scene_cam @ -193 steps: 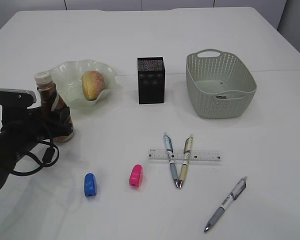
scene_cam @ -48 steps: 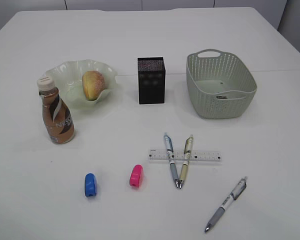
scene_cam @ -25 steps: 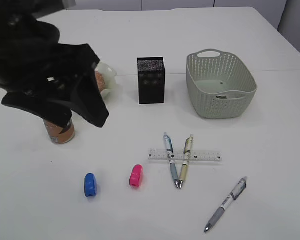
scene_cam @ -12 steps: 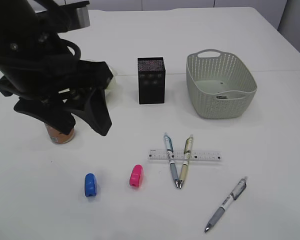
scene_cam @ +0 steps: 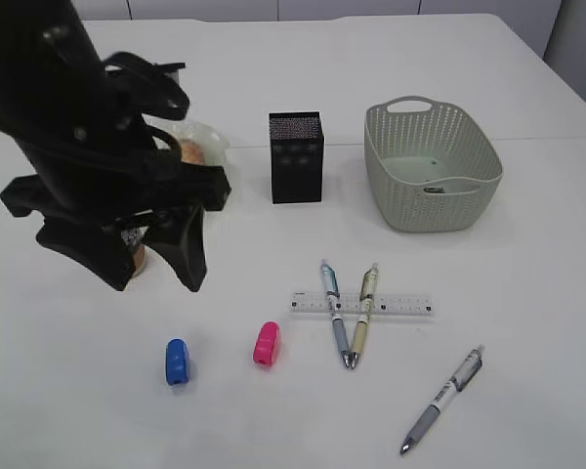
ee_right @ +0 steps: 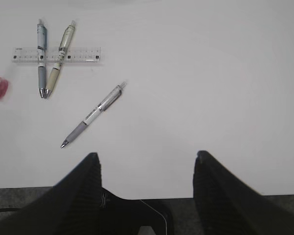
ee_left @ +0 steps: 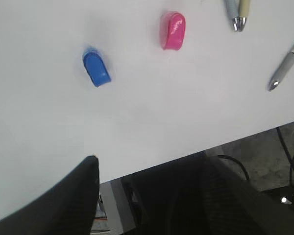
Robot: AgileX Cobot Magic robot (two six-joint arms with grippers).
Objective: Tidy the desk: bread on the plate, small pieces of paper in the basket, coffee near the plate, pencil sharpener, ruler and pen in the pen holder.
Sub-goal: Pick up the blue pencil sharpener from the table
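My left claw [scene_cam: 146,266] has dropped lower over the counter [scene_cam: 527,322] than it was half a second ago, its prongs spread and gripping nothing, and my arm now covers most of the coffee [scene_cam: 135,256] and the plate [scene_cam: 207,140] with the bread [scene_cam: 189,149], all left of the pen holder [scene_cam: 295,156]. My right claw [ee_right: 146,164] hangs released near the counter's front edge. The basket [scene_cam: 432,166] right of the pen holder, and the ruler [scene_cam: 362,304], three pens, pink sharpener [scene_cam: 266,344] and blue sharpener [scene_cam: 177,362] in front of it, lie unmoved.
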